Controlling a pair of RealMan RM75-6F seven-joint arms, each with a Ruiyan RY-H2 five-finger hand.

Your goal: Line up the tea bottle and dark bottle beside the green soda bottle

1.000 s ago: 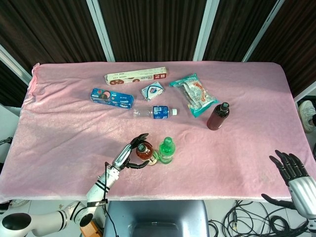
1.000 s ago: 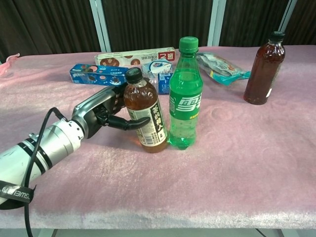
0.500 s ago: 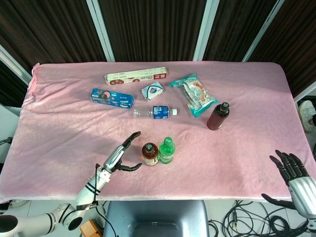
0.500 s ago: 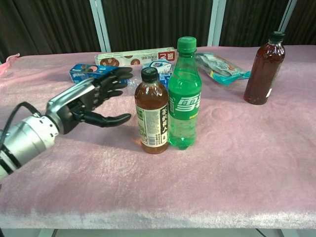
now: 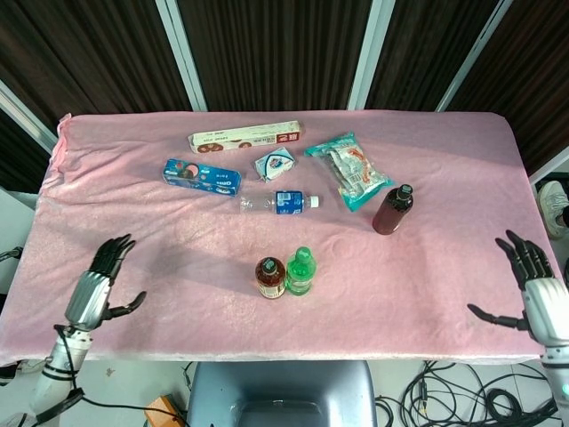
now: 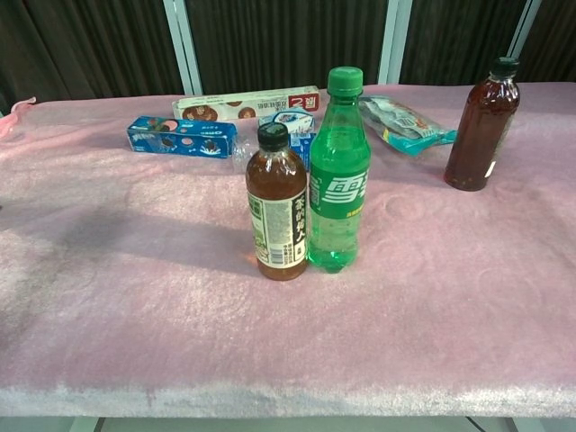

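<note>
On plush pink cloth (image 6: 135, 297), tea bottle (image 6: 277, 205) touches ribbed green soda bottle (image 6: 336, 171); both hands spread, empty.

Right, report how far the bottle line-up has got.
Done: the amber tea bottle stands upright against the green soda bottle. In hand: nothing; the left hand and right hand are open at the table edges. Left: the dark brown bottle stands apart, far right.

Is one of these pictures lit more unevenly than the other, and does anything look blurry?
Head view: a dim shadow band crosses the pink tablecloth at left, brighter at right. Chest view: the tea bottle and green soda bottle look sharp, with soft shadows falling to their left.
</note>
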